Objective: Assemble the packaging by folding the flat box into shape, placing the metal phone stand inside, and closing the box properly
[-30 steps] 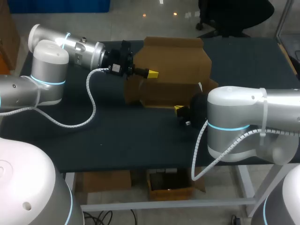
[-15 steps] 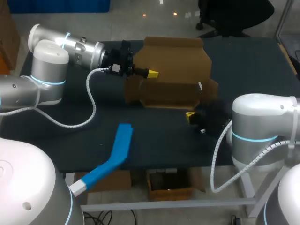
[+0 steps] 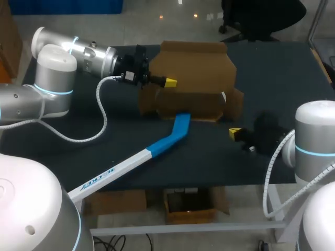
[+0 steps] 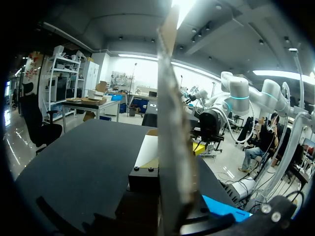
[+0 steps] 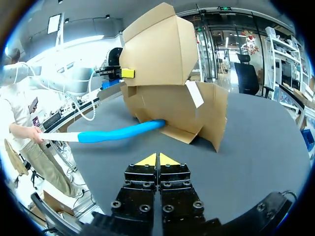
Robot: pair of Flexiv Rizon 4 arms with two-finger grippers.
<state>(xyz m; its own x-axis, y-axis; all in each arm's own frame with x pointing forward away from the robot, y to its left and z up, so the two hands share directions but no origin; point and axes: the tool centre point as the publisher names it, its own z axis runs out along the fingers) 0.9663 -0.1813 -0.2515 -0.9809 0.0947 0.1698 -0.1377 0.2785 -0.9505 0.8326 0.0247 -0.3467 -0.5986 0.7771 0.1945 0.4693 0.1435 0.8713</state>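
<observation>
Surface: the dark surface (image 3: pixel 220 162) carries a half-folded cardboard box (image 3: pixel 193 68) toward its far side, flaps open.
Left claw: the left claw (image 3: pixel 170 82) is clamped on an upright flap of the box, just where it was a second ago.
Right claw: the right claw (image 3: pixel 235 133) has its tips pressed together on nothing. It has backed off from the box front and now sits well apart from it.
Newcomer: a blue stick (image 3: pixel 162 144) with a white shaft has slid in from the near left corner. A person's hand (image 5: pixel 38 133) holds it, and its blade now touches the foot of the box.
Stand: the metal phone stand shows in no view.
Meaning: folding looks paused. The right arm seems to have made room for the stick, and only the left grip steadies the box if it is nudged.
</observation>
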